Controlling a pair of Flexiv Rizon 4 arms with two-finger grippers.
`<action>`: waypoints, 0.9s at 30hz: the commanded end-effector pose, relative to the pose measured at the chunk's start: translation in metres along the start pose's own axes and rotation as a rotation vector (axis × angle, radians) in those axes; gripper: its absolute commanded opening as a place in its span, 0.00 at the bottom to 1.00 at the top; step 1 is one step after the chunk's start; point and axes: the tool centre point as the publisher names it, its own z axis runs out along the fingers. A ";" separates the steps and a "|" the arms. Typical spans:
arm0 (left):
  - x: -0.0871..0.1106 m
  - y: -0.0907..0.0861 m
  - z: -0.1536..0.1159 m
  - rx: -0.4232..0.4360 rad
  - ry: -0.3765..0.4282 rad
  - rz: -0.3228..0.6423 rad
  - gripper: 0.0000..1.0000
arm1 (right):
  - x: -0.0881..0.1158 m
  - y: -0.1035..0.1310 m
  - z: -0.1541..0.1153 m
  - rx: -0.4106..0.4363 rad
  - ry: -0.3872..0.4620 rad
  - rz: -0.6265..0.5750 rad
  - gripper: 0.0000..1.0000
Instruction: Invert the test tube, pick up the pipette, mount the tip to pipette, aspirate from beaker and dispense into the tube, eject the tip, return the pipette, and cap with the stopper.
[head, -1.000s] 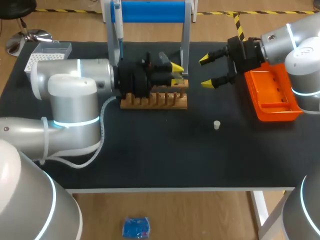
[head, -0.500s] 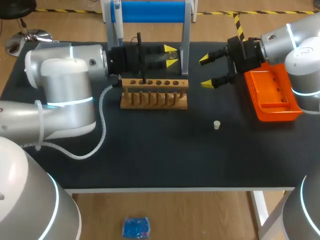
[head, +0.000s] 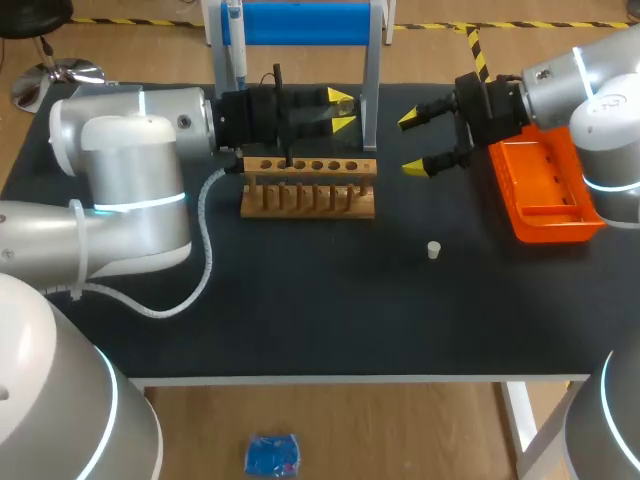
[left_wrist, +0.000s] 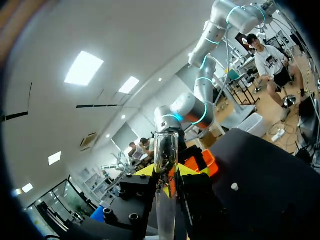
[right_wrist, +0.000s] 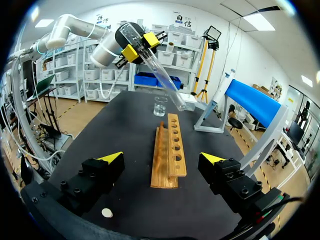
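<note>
The big black desk (head: 330, 320) holds most of the things. My left arm (head: 130, 170) comes in from the side and stops over the back of the desk. Its end effector (head: 342, 110) is clenched on the test tube (right_wrist: 155, 55), one yellow tip on each side. My right end effector (head: 410, 144) hangs in the air near the orange tray (head: 545, 190). Its fingers are spread wide and hold nothing.

The blue stand (head: 300, 22) is at the back, and the pipette (head: 233, 40) hangs on it. In front of the stand is the wooden rack (head: 308, 188), and I see no tube in its holes. The white tip box (head: 95, 108) sits at the far left. The little beaker (right_wrist: 160, 106) stands past the end of the rack.

The tube is up in the air above the rack, tilted, and not in any hole. The small white stopper (head: 433, 250) lies alone on the desk, well apart from the rack.

I think the job has only just begun. The turning of the tube looks like the step in hand. Taking the pipette, adding a tip, moving the water, dropping the tip, putting the pipette back and capping are all left.
</note>
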 end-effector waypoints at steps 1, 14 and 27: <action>-0.006 0.001 0.001 -0.020 -0.004 -0.074 0.00 | 0.001 0.000 -0.001 0.002 0.000 0.000 1.00; -0.023 0.001 -0.001 0.015 -0.102 -0.386 0.00 | 0.001 0.000 -0.001 0.002 0.000 0.000 1.00; -0.027 0.024 -0.006 -0.036 -0.229 -0.613 0.00 | 0.001 0.000 -0.001 0.002 0.000 0.000 1.00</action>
